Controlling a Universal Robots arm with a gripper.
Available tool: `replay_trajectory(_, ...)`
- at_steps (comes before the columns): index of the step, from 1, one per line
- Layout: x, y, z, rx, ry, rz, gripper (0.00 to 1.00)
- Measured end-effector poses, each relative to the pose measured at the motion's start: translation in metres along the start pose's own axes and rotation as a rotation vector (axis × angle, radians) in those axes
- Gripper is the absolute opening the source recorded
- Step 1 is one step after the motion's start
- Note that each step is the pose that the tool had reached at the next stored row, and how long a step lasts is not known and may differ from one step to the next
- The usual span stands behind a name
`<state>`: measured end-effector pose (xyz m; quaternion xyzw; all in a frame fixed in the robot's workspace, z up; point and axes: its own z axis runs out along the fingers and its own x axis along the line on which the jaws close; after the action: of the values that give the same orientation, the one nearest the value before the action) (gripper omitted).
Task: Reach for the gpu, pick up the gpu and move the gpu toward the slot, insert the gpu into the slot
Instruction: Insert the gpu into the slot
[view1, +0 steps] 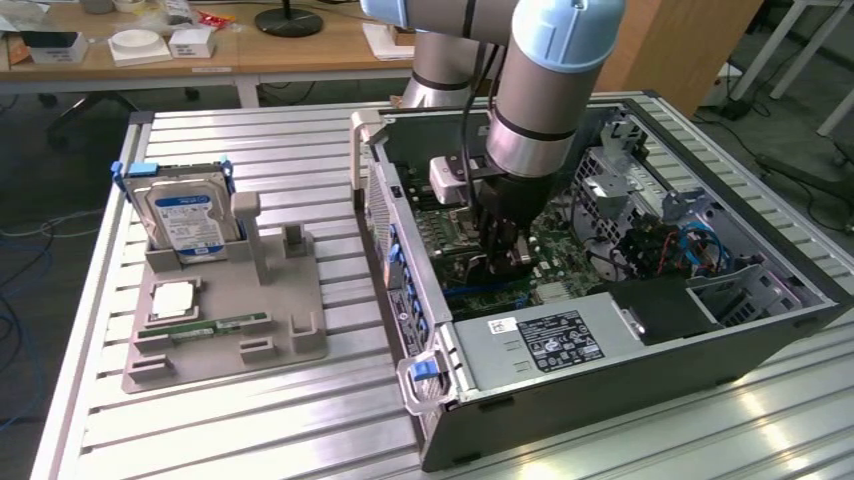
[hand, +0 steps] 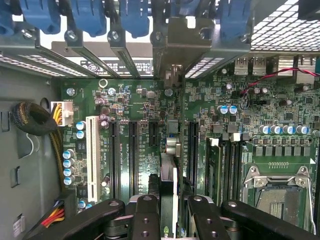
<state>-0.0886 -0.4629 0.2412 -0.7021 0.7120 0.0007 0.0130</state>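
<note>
Wrist view: gripper (hand: 169, 212) clamped on gpu (hand: 169, 150).

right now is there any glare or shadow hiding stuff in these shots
Exterior view: bright glare streaks on the table slats at the lower right; inside the case the motherboard under the arm sits in shade. Wrist view: the motherboard is evenly lit and readable, light blows out through the vent mesh, and the tool holding the gpu is dark.

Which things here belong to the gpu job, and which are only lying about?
Part of the job:
- gpu, seen edge-on between the claw fingers
- motherboard slot

Lying about:
- hard drive
- memory stick
- grey holder tray
</note>
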Motion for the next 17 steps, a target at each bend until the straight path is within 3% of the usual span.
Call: replay_trajectory(17, -0.0016, -0.0001, 0.0003, 0.0002, -0.0009, -0.010, 0.26)
